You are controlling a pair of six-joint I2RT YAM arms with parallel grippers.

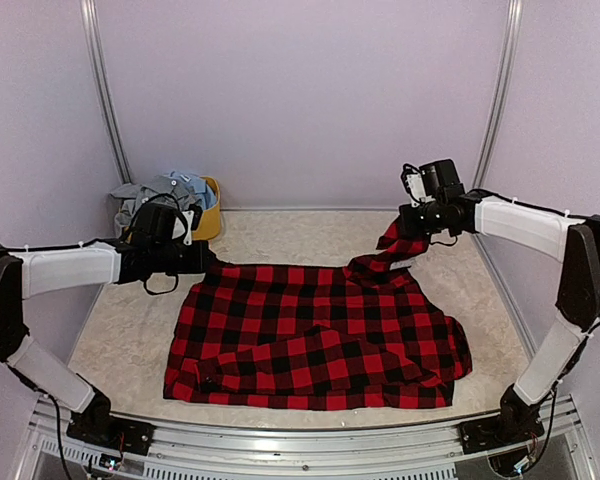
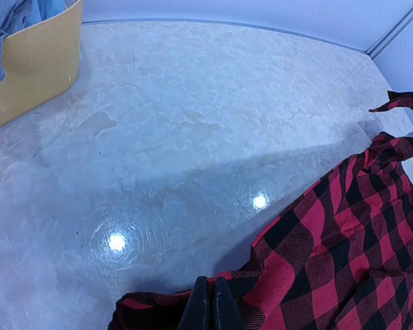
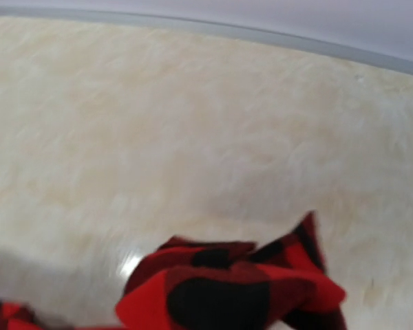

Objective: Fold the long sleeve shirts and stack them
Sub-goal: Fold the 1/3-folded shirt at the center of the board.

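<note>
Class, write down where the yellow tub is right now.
In the top external view, the yellow tub sits at the far left corner of the table, behind the left end effector, with grey and blue cloth heaped in it.

left claw [image 2: 208, 285]: pinched, raised | right claw [image 1: 400, 232]: pinched, raised

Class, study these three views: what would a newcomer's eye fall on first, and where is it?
A big red-and-black check flannel shirt sprawls across the middle of the table. The left jaws pinch its far-left edge in the air, while the right jaws hold its far-right end off the surface. A yellow tub heaped with grey and blue clothes sits in the far-left corner.
</note>
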